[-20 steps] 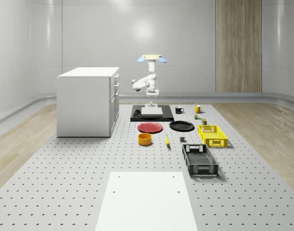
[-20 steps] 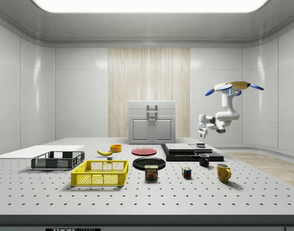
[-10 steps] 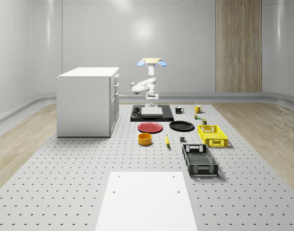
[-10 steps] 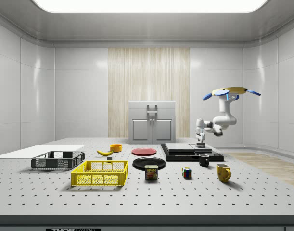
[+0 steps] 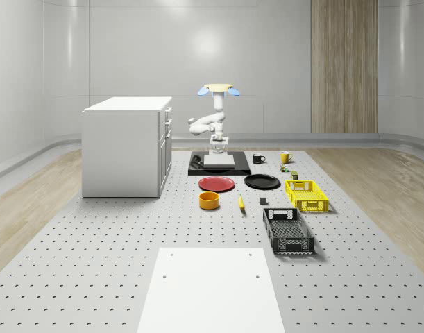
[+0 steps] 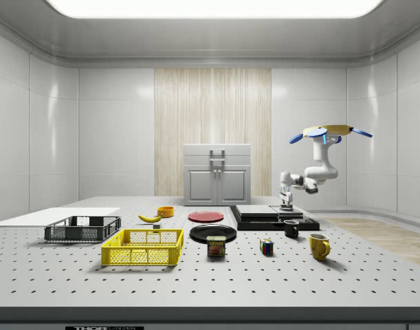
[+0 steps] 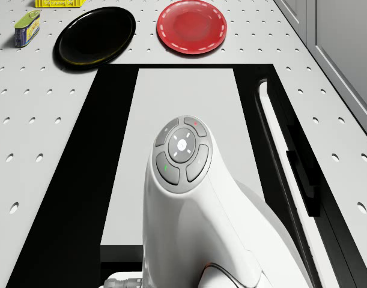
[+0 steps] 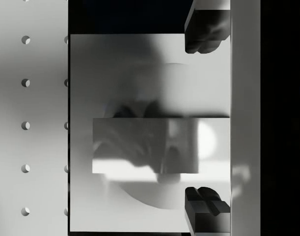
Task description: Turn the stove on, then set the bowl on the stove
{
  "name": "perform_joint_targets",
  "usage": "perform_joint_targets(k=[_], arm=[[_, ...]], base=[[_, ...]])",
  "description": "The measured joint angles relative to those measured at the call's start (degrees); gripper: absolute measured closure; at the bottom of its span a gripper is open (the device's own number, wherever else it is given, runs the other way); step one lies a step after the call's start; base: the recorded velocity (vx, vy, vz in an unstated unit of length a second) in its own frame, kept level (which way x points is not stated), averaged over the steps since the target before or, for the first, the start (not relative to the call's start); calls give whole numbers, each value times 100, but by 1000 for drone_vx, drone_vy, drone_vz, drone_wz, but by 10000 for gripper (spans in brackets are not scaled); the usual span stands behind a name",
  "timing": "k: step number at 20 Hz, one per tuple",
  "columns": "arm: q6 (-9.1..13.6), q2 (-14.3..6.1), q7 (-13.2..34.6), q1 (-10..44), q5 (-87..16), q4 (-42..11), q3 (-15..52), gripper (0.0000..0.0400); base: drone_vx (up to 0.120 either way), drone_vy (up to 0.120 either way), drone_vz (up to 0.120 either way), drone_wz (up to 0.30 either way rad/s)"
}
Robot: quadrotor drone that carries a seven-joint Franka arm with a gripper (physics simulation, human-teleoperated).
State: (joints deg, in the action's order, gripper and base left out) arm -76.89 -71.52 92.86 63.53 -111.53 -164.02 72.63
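Note:
The stove (image 5: 218, 163) is a black base with a pale grey top plate (image 7: 183, 102), at the table's far middle. The drone (image 5: 218, 89) hovers above the stove's far edge, and its arm reaches down onto the stove. My gripper (image 5: 219, 147) points straight down, just above the plate's far end (image 6: 287, 205). In the wrist view both dark fingertips (image 8: 206, 29) stand wide apart over the plate with the stove knob's raised grey bar between them, so the gripper (image 8: 207, 118) is open. The small grey rectangular bar (image 8: 145, 145) lies below the wrist. The orange bowl (image 5: 209, 200) sits on the table nearer the camera, apart from the stove (image 6: 166, 212).
A white cabinet (image 5: 127, 146) stands at the whole-scene view's left of the stove. A red plate (image 5: 217, 184) and a black plate (image 5: 261, 182) lie in front of it. A banana (image 5: 241, 203), a yellow crate (image 5: 307, 195), a black crate (image 5: 288, 231) and two mugs (image 5: 258, 159) are to the right.
Since a second ago the drone has dropped lower and the arm has brought the gripper down to the stove's plate. Over the last half second almost nothing has moved.

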Motion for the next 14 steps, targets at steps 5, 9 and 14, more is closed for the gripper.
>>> perform_joint_targets(k=[5, 9, 14], arm=[[-103, -52, 45, 227, 30, 188, 58, 0], [-208, -129, 67, 311, 26, 261, 43, 0], [-363, -240, 80, 363, -34, 320, -50, 0]], base=[[0, 0, 0, 0], [0, 0, 0, 0], [0, 0, 0, 0]])
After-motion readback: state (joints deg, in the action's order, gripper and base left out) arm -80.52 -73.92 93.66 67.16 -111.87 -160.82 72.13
